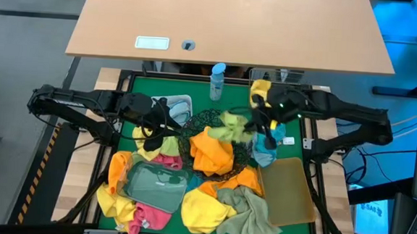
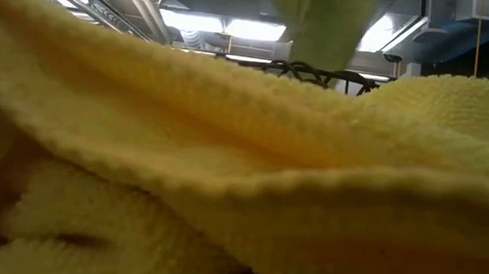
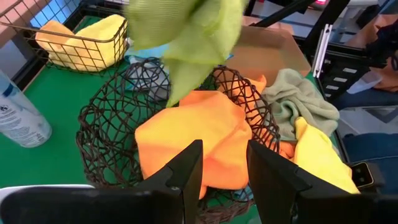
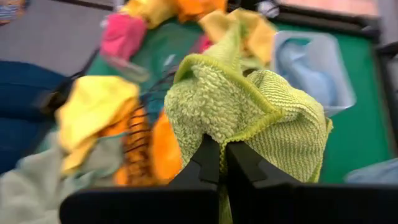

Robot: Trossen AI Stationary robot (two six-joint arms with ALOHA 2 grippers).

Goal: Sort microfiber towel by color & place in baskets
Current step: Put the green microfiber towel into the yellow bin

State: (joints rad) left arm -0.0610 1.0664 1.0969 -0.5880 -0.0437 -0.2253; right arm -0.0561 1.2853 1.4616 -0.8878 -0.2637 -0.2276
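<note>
My right gripper (image 4: 221,163) is shut on a lime green towel (image 4: 249,118), which hangs over the round black wire-mesh bowl (image 1: 207,120). An orange towel (image 3: 193,137) lies in that bowl (image 3: 99,124). My left gripper (image 3: 224,165) is open, level with the bowl's left rim, and points at the orange towel. The square wire basket (image 3: 93,56) holds a yellow towel (image 3: 87,34). The white tub (image 1: 178,104) stands by the left gripper (image 1: 159,123). The tan bin (image 1: 289,189) and the clear tray (image 1: 153,184) sit nearer. A yellow towel (image 2: 222,180) blocks most of the low view. My right gripper pinches a bunched fold of the lime green towel (image 4: 219,134) between its two fingers. The towel is lifted clear and hangs slack (image 3: 186,43) below the fingers, above the bowl's orange towel. How many layers are caught cannot be told.
A blue-capped bottle (image 1: 217,80) stands at the far edge, by the square basket. Orange, yellow, pink and sage green towels (image 1: 250,214) lie heaped over the near half of the green mat. A blue towel (image 1: 266,151) lies right of the bowl.
</note>
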